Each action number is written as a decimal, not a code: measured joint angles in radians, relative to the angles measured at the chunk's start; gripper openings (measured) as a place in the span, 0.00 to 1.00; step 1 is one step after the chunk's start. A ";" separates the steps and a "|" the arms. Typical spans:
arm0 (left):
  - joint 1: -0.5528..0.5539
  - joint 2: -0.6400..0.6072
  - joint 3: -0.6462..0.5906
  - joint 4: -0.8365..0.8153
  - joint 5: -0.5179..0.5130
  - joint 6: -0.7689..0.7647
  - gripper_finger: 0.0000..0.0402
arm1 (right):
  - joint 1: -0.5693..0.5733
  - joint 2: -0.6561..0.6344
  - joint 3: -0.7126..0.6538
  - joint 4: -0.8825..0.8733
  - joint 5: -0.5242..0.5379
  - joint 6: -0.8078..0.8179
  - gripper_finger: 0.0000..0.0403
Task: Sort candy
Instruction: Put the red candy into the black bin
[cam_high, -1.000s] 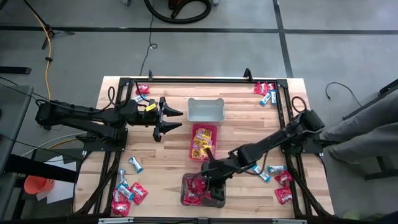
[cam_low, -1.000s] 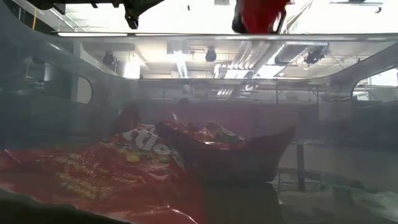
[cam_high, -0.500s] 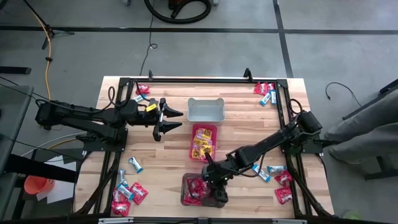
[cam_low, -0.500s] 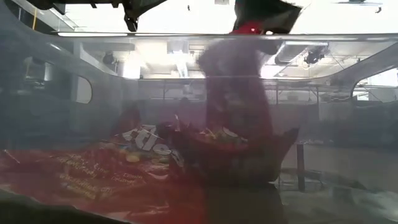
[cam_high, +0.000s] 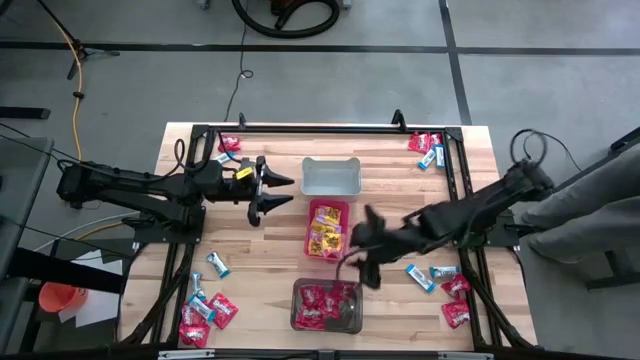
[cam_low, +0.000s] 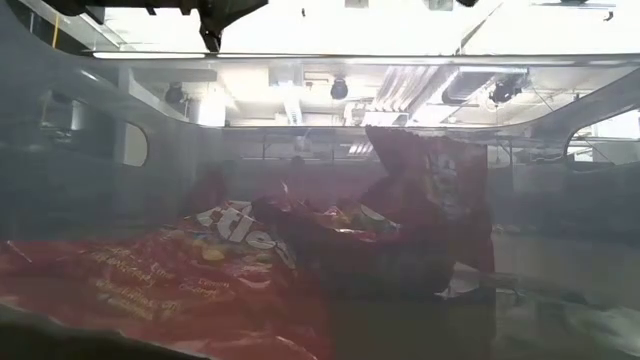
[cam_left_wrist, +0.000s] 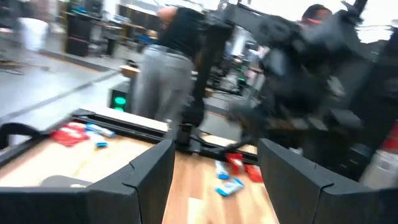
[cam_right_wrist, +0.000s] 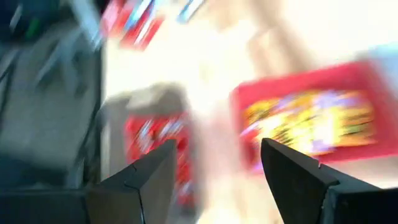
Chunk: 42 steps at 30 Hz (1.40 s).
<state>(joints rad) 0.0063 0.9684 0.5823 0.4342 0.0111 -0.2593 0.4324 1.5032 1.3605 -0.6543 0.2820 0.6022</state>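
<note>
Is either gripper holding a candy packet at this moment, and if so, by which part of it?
Nothing is held. The right gripper is open and empty above the table, near the pink bin. The left gripper is also open and empty.

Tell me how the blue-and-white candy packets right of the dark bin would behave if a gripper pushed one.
The blue-and-white packets look thin and flat on the bare wood table, so one would probably slide rather than roll. Small and wrapper-like, it is likely light, and may flex or skid away under a finger.
</note>
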 joint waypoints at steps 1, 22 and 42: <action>0.000 0.000 0.000 0.000 0.032 0.000 0.54 | -0.002 -0.023 0.000 -0.006 0.064 0.023 0.56; -0.291 0.095 0.357 -0.963 -0.026 -0.028 0.54 | -0.156 -0.108 0.000 -0.204 0.353 -0.077 0.56; -0.767 0.231 0.412 -1.335 -0.129 -0.408 0.54 | -0.150 -0.463 -0.478 0.037 0.150 0.110 0.56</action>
<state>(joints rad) -0.7605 1.1994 0.9939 -0.9008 -0.1180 -0.6673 0.2829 1.0398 0.8824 -0.6173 0.4319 0.7127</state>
